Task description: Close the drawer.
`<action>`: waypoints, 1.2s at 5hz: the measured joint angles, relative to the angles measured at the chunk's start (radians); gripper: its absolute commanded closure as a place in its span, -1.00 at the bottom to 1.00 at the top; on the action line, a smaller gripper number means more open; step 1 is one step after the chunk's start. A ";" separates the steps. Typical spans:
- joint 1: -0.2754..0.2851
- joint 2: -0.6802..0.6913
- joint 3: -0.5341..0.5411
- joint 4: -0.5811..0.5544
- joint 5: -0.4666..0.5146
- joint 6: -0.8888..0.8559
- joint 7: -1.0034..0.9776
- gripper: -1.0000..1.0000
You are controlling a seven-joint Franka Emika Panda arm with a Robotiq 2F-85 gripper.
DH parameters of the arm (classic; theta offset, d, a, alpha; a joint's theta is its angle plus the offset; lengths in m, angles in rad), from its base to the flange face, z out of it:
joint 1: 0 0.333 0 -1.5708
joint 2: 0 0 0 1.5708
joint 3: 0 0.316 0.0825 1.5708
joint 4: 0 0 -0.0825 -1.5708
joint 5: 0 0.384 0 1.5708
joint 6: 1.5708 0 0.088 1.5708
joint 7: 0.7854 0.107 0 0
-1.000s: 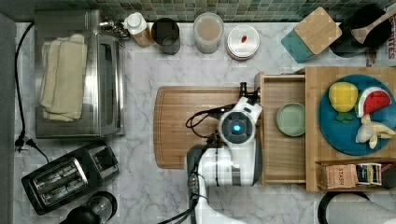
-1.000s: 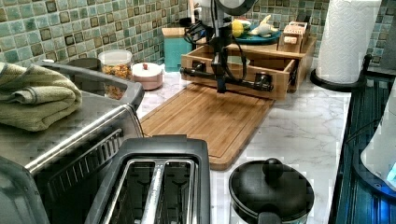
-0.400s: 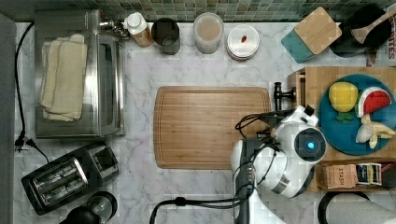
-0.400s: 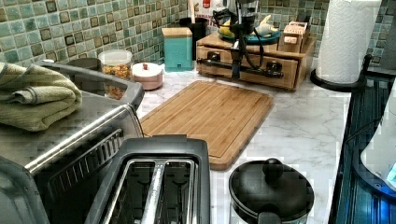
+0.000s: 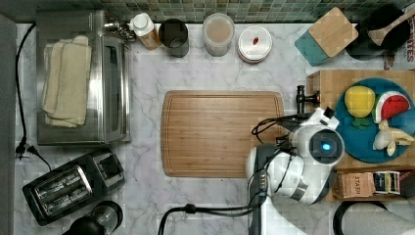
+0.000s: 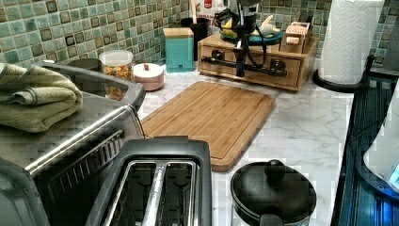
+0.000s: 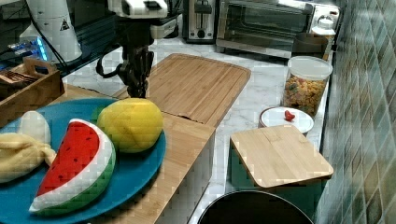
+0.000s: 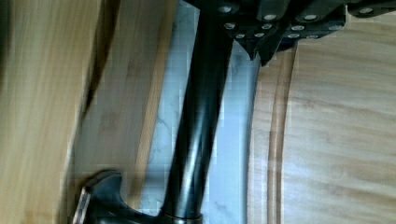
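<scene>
With the light bamboo drawer (image 6: 256,70) looking flush, push step seems done; tool (image 6: 240,70) at its black bar handle (image 8: 198,121), grip state unclear; next: back off.

A grooved wooden cutting board (image 5: 222,133) lies mid-counter on the marble; at the top view's left stands a toaster oven (image 5: 83,78) with folded towels (image 5: 66,81) on top; nearer, a black toaster (image 5: 66,186); at the top view's right, a blue plate (image 5: 374,120) bears toy lemon (image 5: 359,101), watermelon slice (image 5: 394,105) and banana (image 5: 389,138).
</scene>
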 measured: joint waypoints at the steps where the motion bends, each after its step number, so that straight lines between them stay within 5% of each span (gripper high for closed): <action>1: 0.006 -0.011 -0.002 -0.004 -0.050 0.033 0.043 1.00; 6: 0.006 -0.012 -0.005 -0.004 -0.052 0.035 0.043 1.00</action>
